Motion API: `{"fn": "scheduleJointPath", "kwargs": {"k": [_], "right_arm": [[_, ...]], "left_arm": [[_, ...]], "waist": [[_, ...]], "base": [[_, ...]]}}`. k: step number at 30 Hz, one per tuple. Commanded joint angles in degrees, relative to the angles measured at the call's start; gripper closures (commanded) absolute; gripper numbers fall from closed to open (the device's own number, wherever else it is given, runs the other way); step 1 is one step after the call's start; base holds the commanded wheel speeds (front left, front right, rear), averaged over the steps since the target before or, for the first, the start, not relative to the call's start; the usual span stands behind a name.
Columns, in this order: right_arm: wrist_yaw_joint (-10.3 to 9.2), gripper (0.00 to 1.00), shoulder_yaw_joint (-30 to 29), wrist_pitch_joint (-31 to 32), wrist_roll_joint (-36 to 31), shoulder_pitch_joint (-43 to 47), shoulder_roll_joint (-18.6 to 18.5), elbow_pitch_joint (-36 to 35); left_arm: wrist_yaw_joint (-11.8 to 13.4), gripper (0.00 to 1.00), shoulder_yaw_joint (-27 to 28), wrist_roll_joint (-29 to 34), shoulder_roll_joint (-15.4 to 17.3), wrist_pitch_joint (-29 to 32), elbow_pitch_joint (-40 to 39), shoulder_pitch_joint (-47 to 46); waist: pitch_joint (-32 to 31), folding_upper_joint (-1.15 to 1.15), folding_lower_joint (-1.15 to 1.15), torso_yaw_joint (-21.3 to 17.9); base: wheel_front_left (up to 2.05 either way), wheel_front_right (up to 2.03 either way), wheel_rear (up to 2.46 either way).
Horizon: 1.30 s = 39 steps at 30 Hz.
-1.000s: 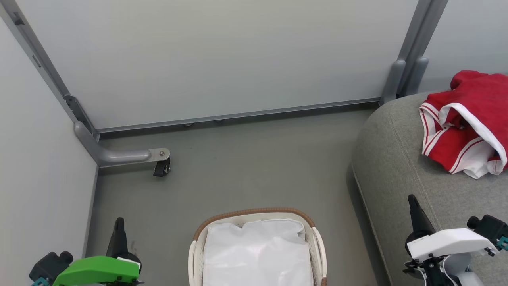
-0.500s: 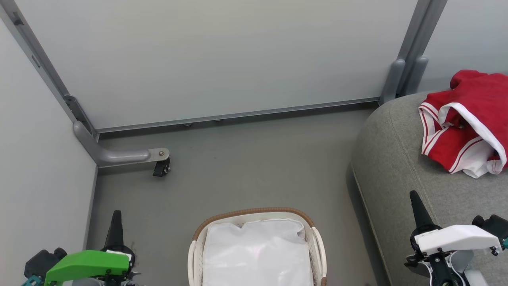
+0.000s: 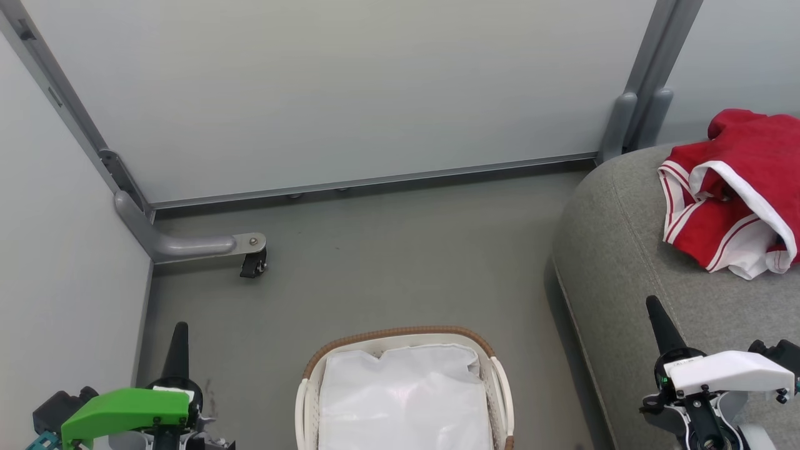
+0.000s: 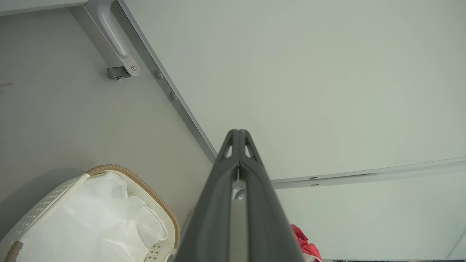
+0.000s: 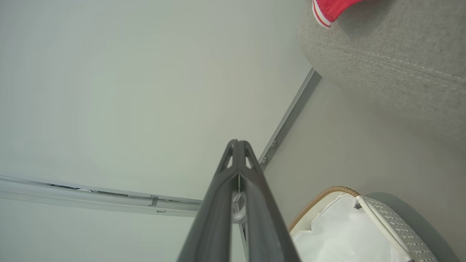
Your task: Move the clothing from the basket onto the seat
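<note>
Left gripper (image 3: 179,340) is pointing toward the far wall at near left, fingers pressed together, gripping nothing. Right gripper (image 3: 657,315) is posing likewise at near right, showing against the seat (image 3: 619,269), fingers pressed together and empty. Clothing (image 3: 728,194) is lying bunched on the seat, far right. Basket (image 3: 400,332) is sitting on the floor (image 3: 387,250) between the arms, white liner (image 3: 403,400) lying inside. Bare floor is stretching from the basket rim to the far wall panel (image 3: 350,94). The seat's rounded corner is standing just right of the basket.
</note>
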Motion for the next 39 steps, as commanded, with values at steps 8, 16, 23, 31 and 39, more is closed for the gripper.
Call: {"fn": "scheduleJointPath", "kwargs": {"k": [8,16,23,31,39], "right_arm": [[-0.04,1.0,-0.5,1.4,5.0,-1.0,-0.4,-1.1],[-0.04,1.0,-0.8,2.4,8.8,-1.1,-0.4,-1.4],[-0.04,1.0,-1.0,3.2,12.0,-1.1,-0.4,-1.7],[-0.04,1.0,-1.2,4.0,15.4,-1.1,-0.5,-2.0],[-0.04,1.0,-1.4,4.9,18.6,-1.1,-0.5,-2.3]], "left_arm": [[-0.5,1.0,0.9,-4.2,0.3,1.3,-1.1,-1.8],[-0.6,1.0,1.3,-7.4,0.3,2.3,-1.4,-2.3],[-0.7,1.0,1.7,-10.3,0.3,3.1,-1.7,-2.5],[-0.9,1.0,2.2,-13.1,0.4,4.0,-2.1,-2.9],[-0.9,1.0,2.6,-15.8,0.4,4.8,-2.4,-3.1]], "waist": [[0.0,0.0,0.0,-0.1],[0.0,0.0,0.0,-0.1],[0.1,0.0,0.0,-0.2],[0.1,0.0,0.0,-0.2],[0.1,0.0,0.0,-0.3]], "base": [[0.0,0.0,0.0],[0.0,0.0,0.0],[0.0,0.0,0.0],[0.0,0.0,0.0],[0.0,0.0,0.0]]}}
